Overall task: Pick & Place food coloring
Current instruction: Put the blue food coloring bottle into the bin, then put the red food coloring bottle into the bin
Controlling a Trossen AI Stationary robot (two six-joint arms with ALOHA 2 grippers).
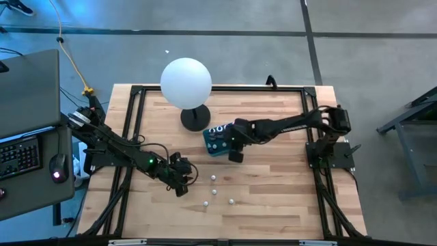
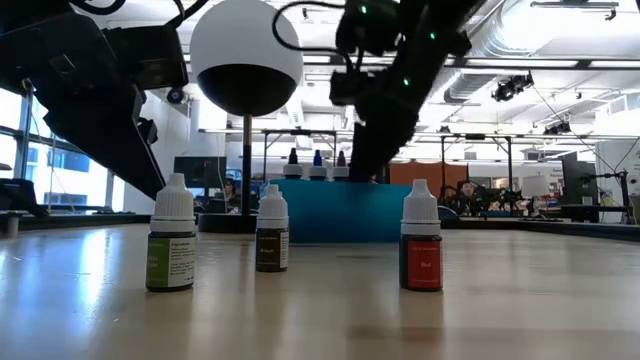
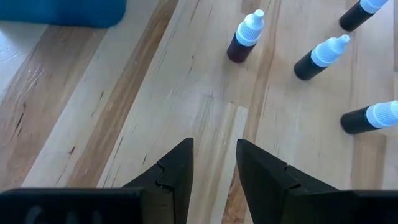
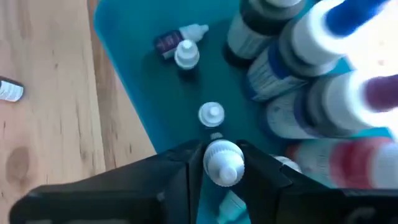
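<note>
Right wrist view: right claw grips food coloring bottle over teal tray.

Four small bottles with white caps stand on the bare worktop: one, two, three, four. There is one teal tray. Inside it the right wrist view shows at least five more small white-capped bottles, among them one lying down, two upright, and one between dark fingers. At least three taller bottles with coloured tops also stand in the tray; their full number cannot be told. One white globe lamp. Two arms, two pincers. One keyboard, one mouse.
</note>
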